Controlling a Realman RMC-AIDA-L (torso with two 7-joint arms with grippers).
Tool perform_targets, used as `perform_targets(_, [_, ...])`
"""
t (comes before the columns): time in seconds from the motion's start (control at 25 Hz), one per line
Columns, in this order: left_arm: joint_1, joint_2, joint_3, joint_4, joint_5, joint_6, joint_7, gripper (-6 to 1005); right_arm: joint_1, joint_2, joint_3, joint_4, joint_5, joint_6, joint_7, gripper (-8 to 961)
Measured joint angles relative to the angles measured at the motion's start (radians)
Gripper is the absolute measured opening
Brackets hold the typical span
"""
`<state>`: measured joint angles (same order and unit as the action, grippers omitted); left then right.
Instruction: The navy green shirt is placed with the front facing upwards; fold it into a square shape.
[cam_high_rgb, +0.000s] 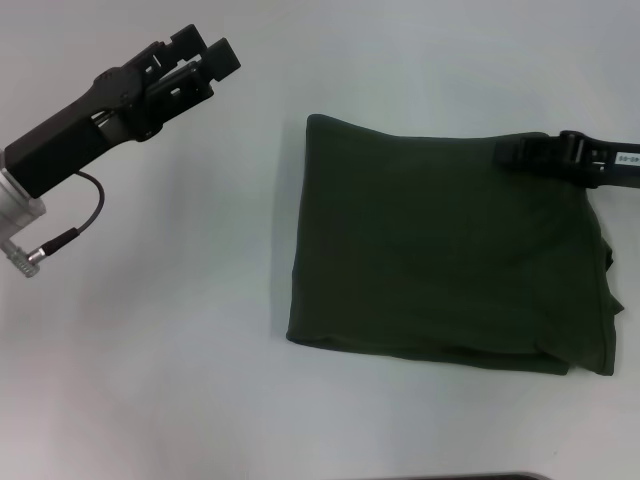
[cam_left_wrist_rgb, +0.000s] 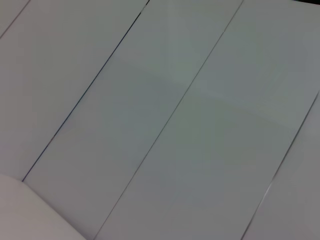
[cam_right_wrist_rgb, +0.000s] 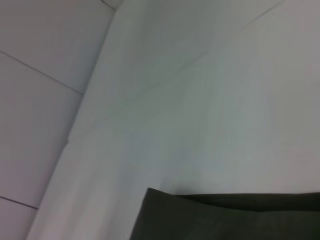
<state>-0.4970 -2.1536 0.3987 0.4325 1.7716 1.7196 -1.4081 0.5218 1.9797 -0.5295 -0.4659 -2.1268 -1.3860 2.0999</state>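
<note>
The navy green shirt (cam_high_rgb: 440, 265) lies folded into a rough square on the white table (cam_high_rgb: 180, 330), right of centre, with no print showing. Loose layered edges show along its near and right sides. My right gripper (cam_high_rgb: 525, 152) reaches in from the right and sits over the shirt's far right edge. One corner of the shirt (cam_right_wrist_rgb: 225, 217) shows in the right wrist view. My left gripper (cam_high_rgb: 205, 55) hangs raised at the far left, well clear of the shirt, open and holding nothing.
A cable and plug (cam_high_rgb: 45, 245) hang from the left arm. The left wrist view shows only pale panels (cam_left_wrist_rgb: 165, 125) with dark seams. A dark strip (cam_high_rgb: 470, 477) edges the table's near side.
</note>
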Motion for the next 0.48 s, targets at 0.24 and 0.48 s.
perform_targets(0.24, [0.000,0.001,0.000,0.001,0.000,-0.001,0.000,919,0.001,0.006,-0.049,0.001,-0.001,0.106,0.043,276])
perform_targets(0.48, [0.001,0.002,-0.003,0.002,0.000,-0.007,0.000,920,-0.002,0.009,-0.057,0.001,-0.002,0.169,0.041,123])
